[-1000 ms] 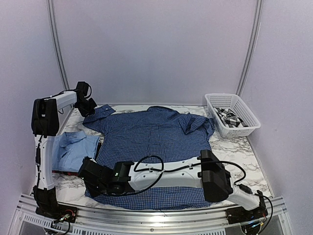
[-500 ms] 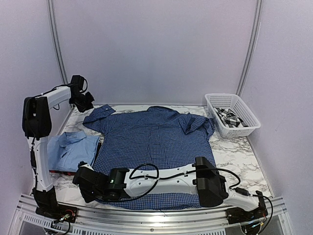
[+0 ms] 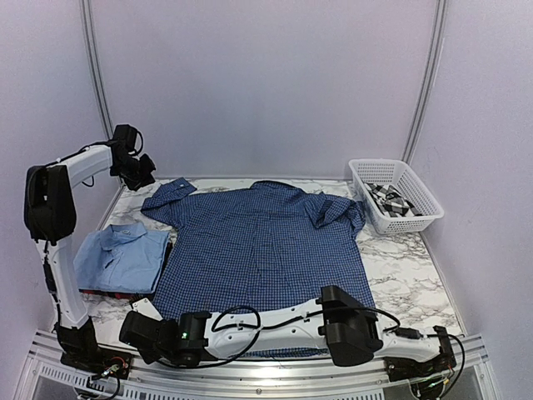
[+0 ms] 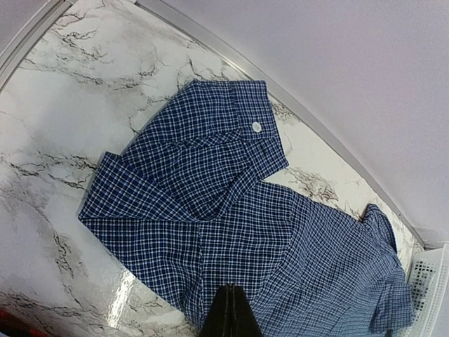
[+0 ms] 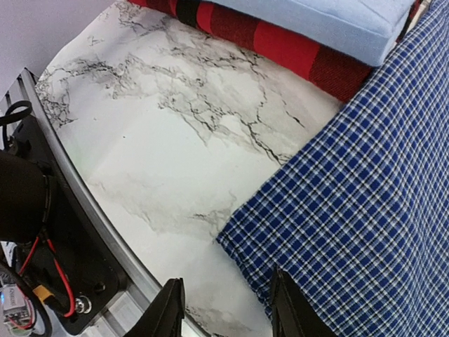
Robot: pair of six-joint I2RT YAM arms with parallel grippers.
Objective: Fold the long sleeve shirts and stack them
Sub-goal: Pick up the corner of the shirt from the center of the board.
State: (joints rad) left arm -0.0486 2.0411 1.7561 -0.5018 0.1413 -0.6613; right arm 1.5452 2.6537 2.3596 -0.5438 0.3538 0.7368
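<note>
Navy checked shirt (image 3: 258, 250): spread flat across the marble table (image 3: 400, 258), collar on the far side, hem toward the arm bases.
Left gripper (image 4: 228, 312): fingers pressed together with nothing between them, held in the air over the far left corner of the table.
Shirt relative to left gripper: the folded sleeve (image 4: 189, 175) lies below and ahead of the closed fingertips. Its buttoned cuff (image 4: 235, 126) is farther out, and the shirt body runs off to one side.
Right gripper (image 5: 228, 309): fingers partly apart, holding nothing, low over the near left part of the table.
Shirt relative to right gripper: the near left hem corner (image 5: 231, 242) sits just ahead of the gap between the fingers. Checked cloth lies under and beyond one finger and bare marble lies by the other. I cannot tell if either finger touches the cloth.
Light blue shirt (image 5: 330, 21): folded, farther ahead of the right gripper, just beside the navy cloth's left edge.
Dark red shirt (image 5: 280, 42): folded directly under the light blue one.
Black-and-white checked shirt (image 3: 390, 200): bundled in the white basket (image 3: 420, 218), well apart from both grippers at the table's far right.
</note>
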